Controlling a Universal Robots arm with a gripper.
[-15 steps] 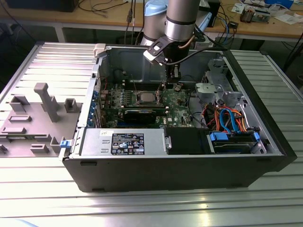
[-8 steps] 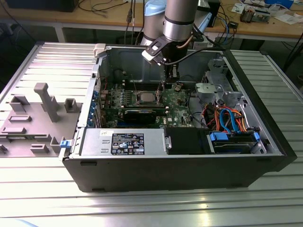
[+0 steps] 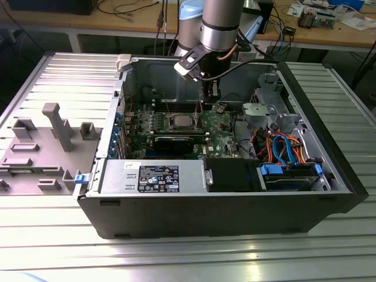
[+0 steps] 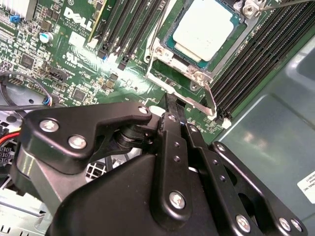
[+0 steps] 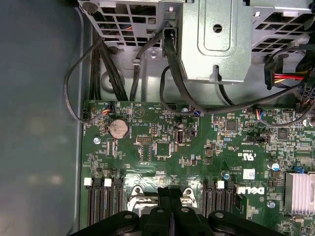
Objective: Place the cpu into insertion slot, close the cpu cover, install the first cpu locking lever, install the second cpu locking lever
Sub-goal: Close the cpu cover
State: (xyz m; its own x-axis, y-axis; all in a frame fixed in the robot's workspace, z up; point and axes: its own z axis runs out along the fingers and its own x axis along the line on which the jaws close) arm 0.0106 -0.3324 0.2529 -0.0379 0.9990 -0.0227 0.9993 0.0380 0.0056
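Locate the open computer case [image 3: 235, 211] near the middle of the slatted worktop [image 3: 176, 258], with a grey moulded fixture [image 3: 41, 147] toward the worktop's edge on the exterior view's left. Note the arm [image 3: 218, 23] reaching down from above into the case, over the green motherboard [image 3: 226, 132]. Find the gripper [image 3: 207, 97] low over the board, just beside the processor socket. Check the fingers [image 5: 164, 196] in both wrist views: pressed together along a thin seam, nothing visible between them. Find the cpu [image 4: 206, 29] seated flat in the socket, silver-grey top facing up. Note the cpu cover [image 4: 194, 74] lying down flat around it, the chip showing through the square window. Note a thin metal lever [image 4: 210, 101] along the socket's side, just beside the fingertips; contact between the two cannot be told.
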